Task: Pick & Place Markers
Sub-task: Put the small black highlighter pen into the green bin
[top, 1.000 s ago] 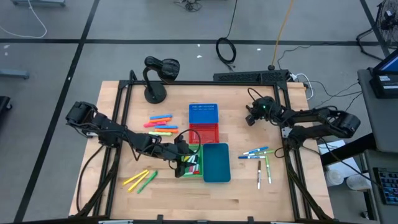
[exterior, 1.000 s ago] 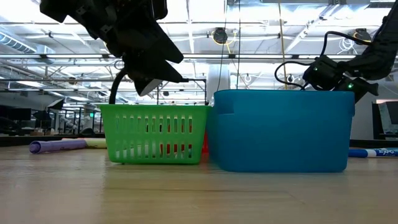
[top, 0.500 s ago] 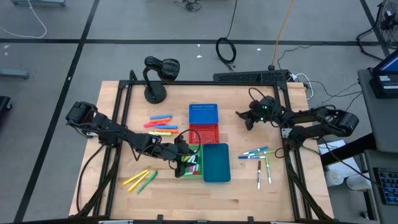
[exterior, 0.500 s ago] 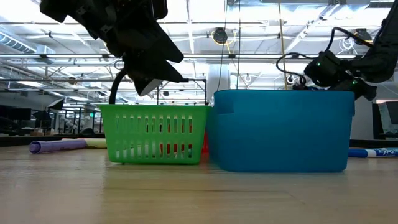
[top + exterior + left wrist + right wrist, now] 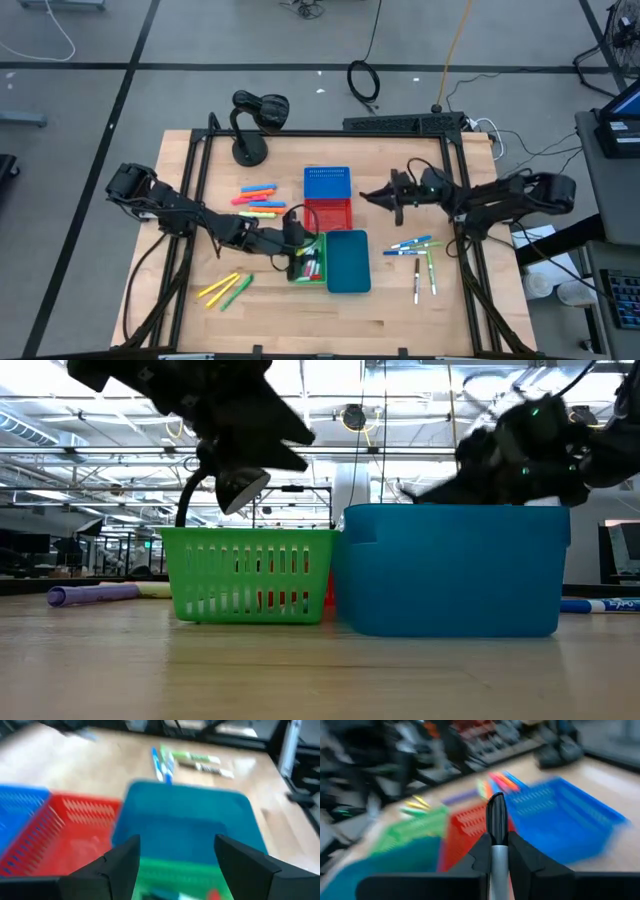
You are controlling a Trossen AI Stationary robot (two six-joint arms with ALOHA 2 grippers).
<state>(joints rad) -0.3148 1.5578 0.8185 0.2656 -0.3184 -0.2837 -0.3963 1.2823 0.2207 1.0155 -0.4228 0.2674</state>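
Observation:
My right gripper [image 5: 378,195] hovers just right of the red bin [image 5: 328,214], shut on a white-bodied marker with a black cap [image 5: 496,811]. My left gripper [image 5: 293,243] is open above the green bin [image 5: 308,264], which holds several markers. Its fingers [image 5: 125,862] frame the green and teal bins in the left wrist view. Loose markers lie flat on the table: orange, pink and yellow ones [image 5: 258,200] to the left of the bins, yellow and green ones [image 5: 226,290] near the front left, and blue, green and white ones [image 5: 418,258] on the right. My right gripper pinches the marker's white body [image 5: 498,862] between its two fingers, which lie along it. The black-capped end sticks out forward past the fingertips. The marker is lifted clear of the table, roughly level, and points toward the table's left side.
Blue bin [image 5: 327,183], red bin, then green bin and teal bin [image 5: 347,262] stand in a cluster at the table's middle. A black desk lamp [image 5: 252,125] stands at the far left. A purple marker [image 5: 92,594] lies left of the green bin in the low view.
My right gripper has swung from the far right part of the table toward the left, nearing the red and blue bins, and has stayed shut on the marker. My left gripper has drawn back slightly from the green bin, so the markers inside show more.

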